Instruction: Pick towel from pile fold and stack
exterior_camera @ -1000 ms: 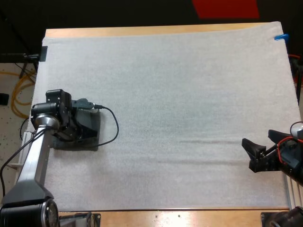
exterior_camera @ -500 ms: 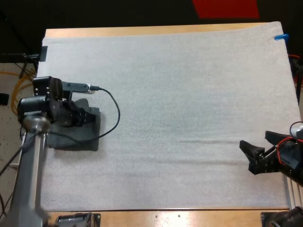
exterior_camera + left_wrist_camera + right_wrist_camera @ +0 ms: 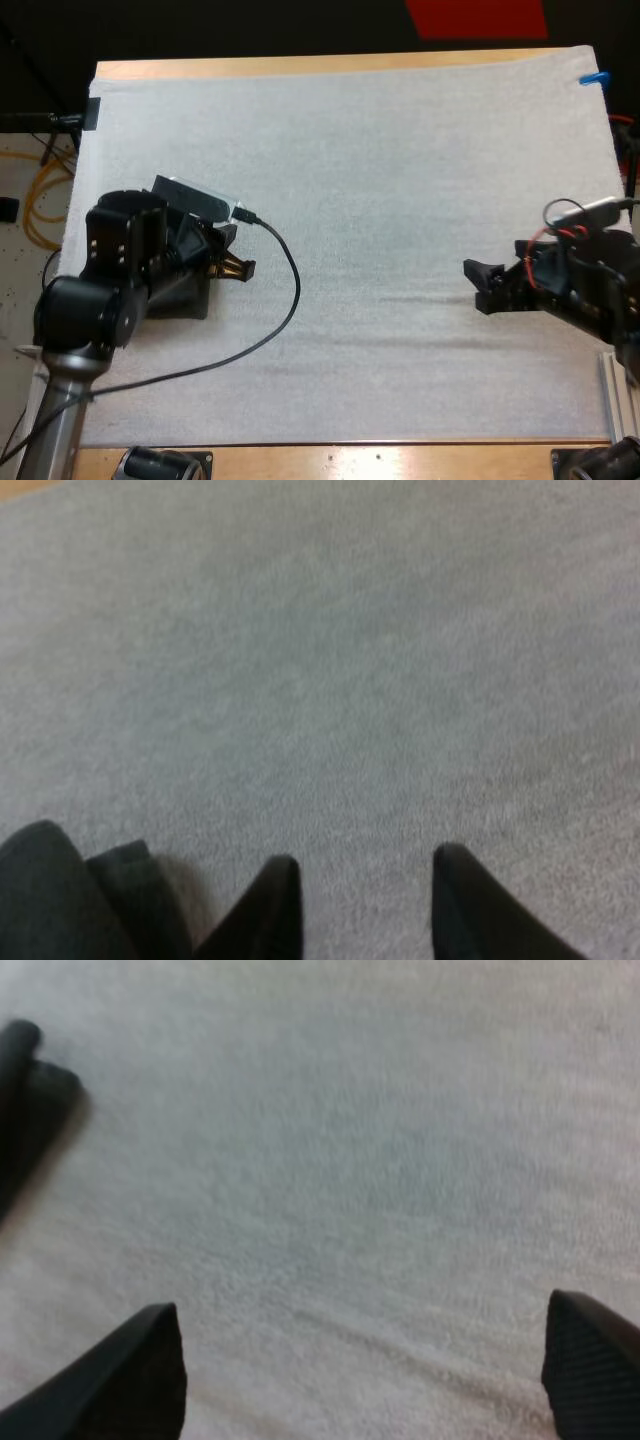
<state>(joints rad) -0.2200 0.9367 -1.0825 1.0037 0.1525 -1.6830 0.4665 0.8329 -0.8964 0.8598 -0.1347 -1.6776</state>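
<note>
Wooden counter (image 3: 300, 66): bare strips at far and near edges of the white mat (image 3: 400, 200). Left of mat: pale speckled floor (image 3: 18, 262) with coiled yellow cable (image 3: 45, 195). Beyond mat's far edge: dark space (image 3: 200, 30), red strip (image 3: 477, 18). Lighting even.

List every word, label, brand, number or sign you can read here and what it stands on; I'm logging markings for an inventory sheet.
None: no text can be read in these views.
The white mat is plain, the dark towel shows no tag or print, and neither the left hand nor the right hand shows a legible label or number.
</note>
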